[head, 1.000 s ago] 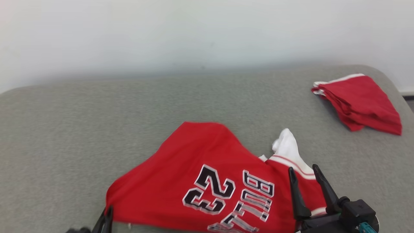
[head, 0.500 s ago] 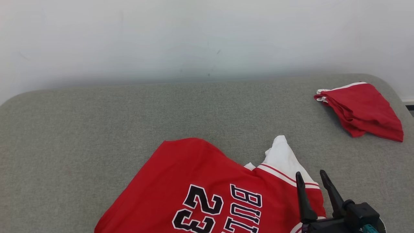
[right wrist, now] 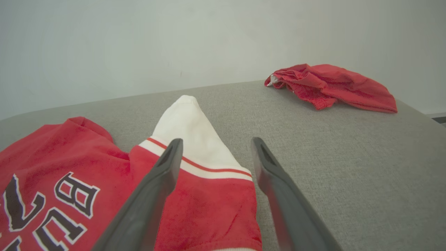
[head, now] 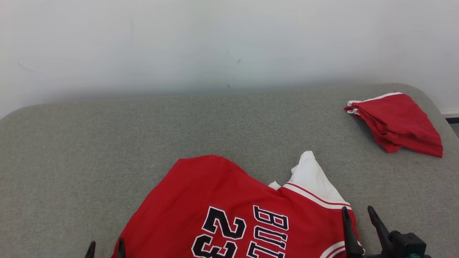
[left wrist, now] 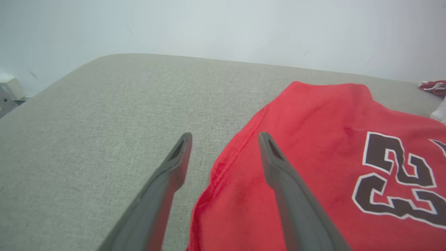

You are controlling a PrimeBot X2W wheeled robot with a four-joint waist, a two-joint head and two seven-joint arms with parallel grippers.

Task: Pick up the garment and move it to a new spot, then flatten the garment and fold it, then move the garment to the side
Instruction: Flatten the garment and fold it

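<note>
The garment [head: 215,193] is a red jersey with a black "23", "BULLS" lettering and a white sleeve [head: 312,172], lying rumpled on the grey padded surface [head: 215,122]. My left gripper [head: 105,249] stands open at the jersey's left hem, nothing between its fingers. In the left wrist view the left gripper [left wrist: 224,136] straddles the hem of the garment [left wrist: 313,146]. At the jersey's right end my right gripper [head: 357,210] is open too. The right wrist view shows the right gripper [right wrist: 216,141] spread over the red-and-white sleeve [right wrist: 184,122], not gripping it.
A second red cloth [head: 398,122], bunched and folded, lies at the far right corner of the surface, also visible as the red cloth [right wrist: 331,85] in the right wrist view. A pale wall [head: 229,43] rises behind. The surface's rounded edges curve off at left and right.
My left gripper has opened and let go of the jersey's left hem. The head camera has shifted, so the jersey and right gripper sit lower in view.
</note>
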